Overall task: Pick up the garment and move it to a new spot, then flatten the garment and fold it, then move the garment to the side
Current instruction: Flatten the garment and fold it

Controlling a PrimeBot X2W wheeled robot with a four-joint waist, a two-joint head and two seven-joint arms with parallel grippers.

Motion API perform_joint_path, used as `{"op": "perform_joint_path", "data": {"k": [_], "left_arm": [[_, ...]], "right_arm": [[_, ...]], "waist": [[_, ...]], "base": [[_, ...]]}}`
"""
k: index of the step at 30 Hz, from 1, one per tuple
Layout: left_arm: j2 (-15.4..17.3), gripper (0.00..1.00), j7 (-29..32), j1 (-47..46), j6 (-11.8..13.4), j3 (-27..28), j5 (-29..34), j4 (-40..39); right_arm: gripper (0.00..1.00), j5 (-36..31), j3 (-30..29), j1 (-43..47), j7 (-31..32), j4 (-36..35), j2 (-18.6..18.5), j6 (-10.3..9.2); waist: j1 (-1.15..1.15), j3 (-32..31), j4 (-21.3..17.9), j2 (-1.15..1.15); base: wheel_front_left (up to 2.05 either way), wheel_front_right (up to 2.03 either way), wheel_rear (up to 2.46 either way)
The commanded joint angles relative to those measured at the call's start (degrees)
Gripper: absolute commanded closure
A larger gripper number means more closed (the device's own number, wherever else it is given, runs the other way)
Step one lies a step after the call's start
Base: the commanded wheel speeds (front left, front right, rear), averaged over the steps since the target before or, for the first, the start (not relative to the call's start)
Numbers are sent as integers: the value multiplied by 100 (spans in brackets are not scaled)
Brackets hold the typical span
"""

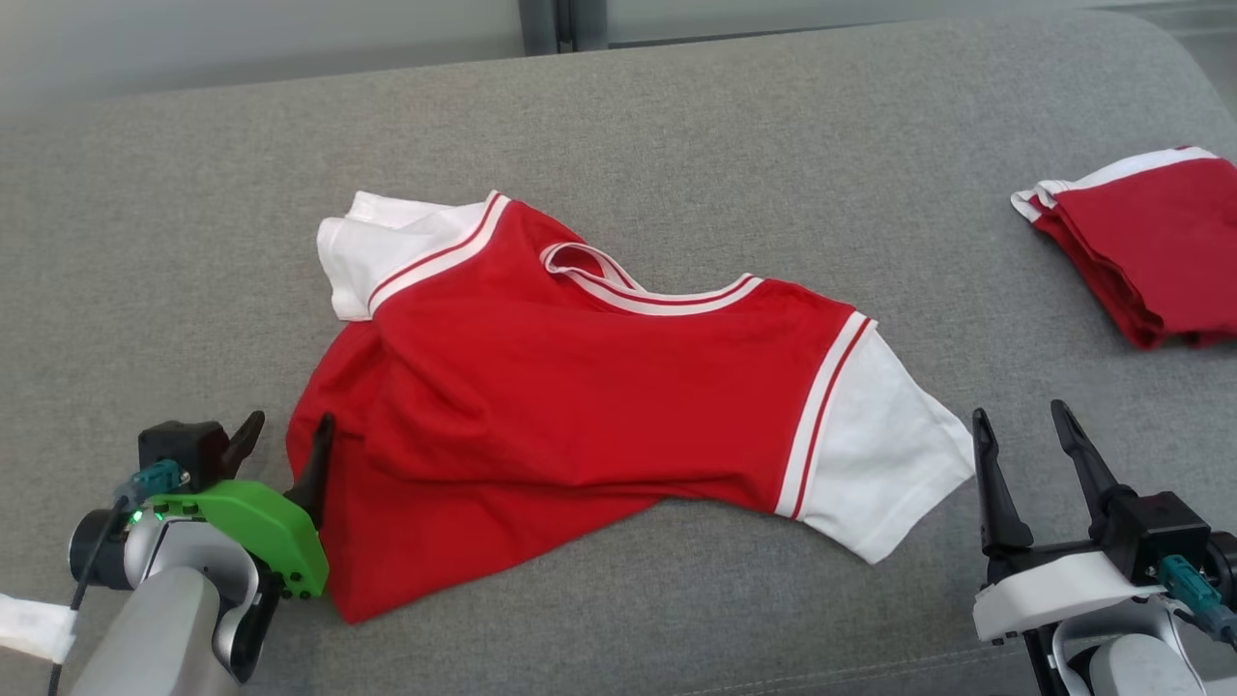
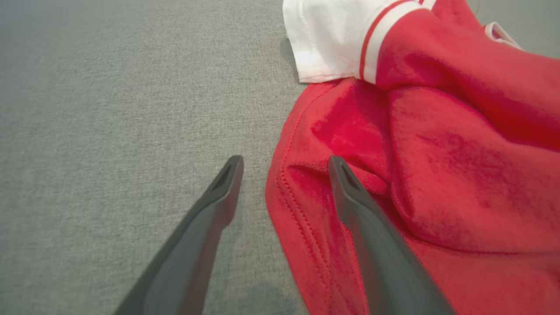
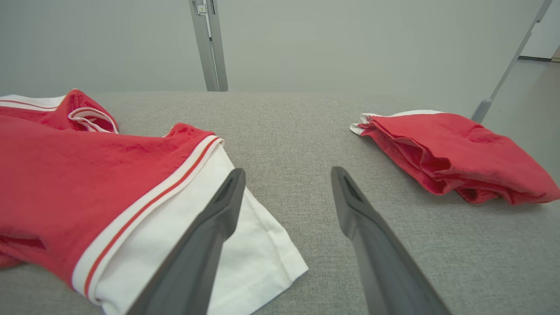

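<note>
Nearest, at about 8 o'clock in the head view, the left gripper (image 1: pixel 290 425) is seen with its fingers spread apart and nothing held. The stitched hem (image 2: pixel 288 205) of the red jersey shirt (image 1: pixel 580 387) is straddled by them, one finger over cloth and the other over bare upholstery. At 4 o'clock the right gripper (image 1: pixel 1021 414) is likewise parted and empty, set just beside the white sleeve (image 1: pixel 889 445). The shirt is spread at the centre of the grey woven cushion (image 1: pixel 676 126), rumpled, with its lower body creased at 7 o'clock and its striped collar turned towards 12. It is judged light, soft and limp: a thin knit that will drape and bunch when lifted. A hold is best taken at the doubled hem by the left fingers and at the sleeve seam on the right. Farther off, at 2 o'clock, a folded red-and-white garment (image 1: pixel 1150 251) is laid well apart. Beyond it, a pale wall and a grey metal post (image 3: pixel 209 43) are seen.
</note>
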Motion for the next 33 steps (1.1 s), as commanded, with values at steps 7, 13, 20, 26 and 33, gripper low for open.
{"op": "perform_joint_path", "data": {"k": [7, 13, 20, 26, 33], "left_arm": [[259, 49, 114, -508, 8, -558, -529, 328], [438, 100, -75, -804, 8, -803, -842, 279], [355, 100, -201, -1246, 65, -920, -668, -252], [344, 100, 49, -1624, 306, -1033, -467, -943], [284, 100, 626, -1812, 505, -1224, -400, -1931]], "right_arm": [[0, 50, -30, -170, -2, -9, 33, -7], [0, 60, -29, -170, -2, 38, 100, -7], [0, 73, -22, -148, -2, 62, 165, -7], [0, 94, 42, -246, -1, 82, 182, -7], [0, 134, -25, -173, -1, 100, 206, -7]], "waist": [[0, 393, -298, 0], [0, 365, -360, 0], [0, 296, -320, 0], [0, 250, -451, 0], [0, 202, -688, 0]], "base": [[0, 0, 0], [0, 0, 0], [0, 0, 0], [0, 0, 0], [0, 0, 0]]}}
